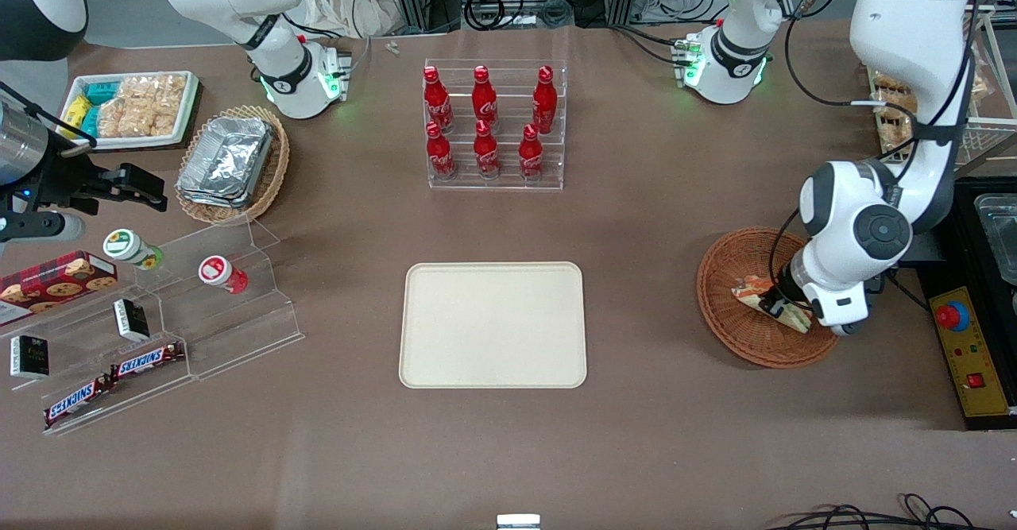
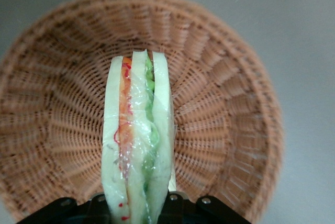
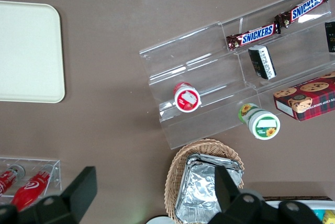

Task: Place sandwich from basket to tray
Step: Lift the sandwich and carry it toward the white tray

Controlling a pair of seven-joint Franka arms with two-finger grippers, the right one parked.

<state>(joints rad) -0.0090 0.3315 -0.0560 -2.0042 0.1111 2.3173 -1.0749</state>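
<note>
Reddish-brown wicker fills the right middle of the front view, where the basket (image 1: 735, 323) sits on the brown table (image 1: 675, 450) toward the working arm's end. The gripper (image 1: 783, 307) hangs low over the basket's bowl, its fingers (image 2: 175, 203) clamped on the sandwich (image 1: 755, 292). In the left wrist view the sandwich (image 2: 137, 140) stands on edge between the two fingers, white bread outside, orange and green layers within, clear wrap creased over it, with the basket's (image 2: 230, 103) weave spread out beneath it. Whether it touches the weave I cannot tell. The cream tray (image 1: 493, 325) lies at the frame's centre, well apart from the basket.
</note>
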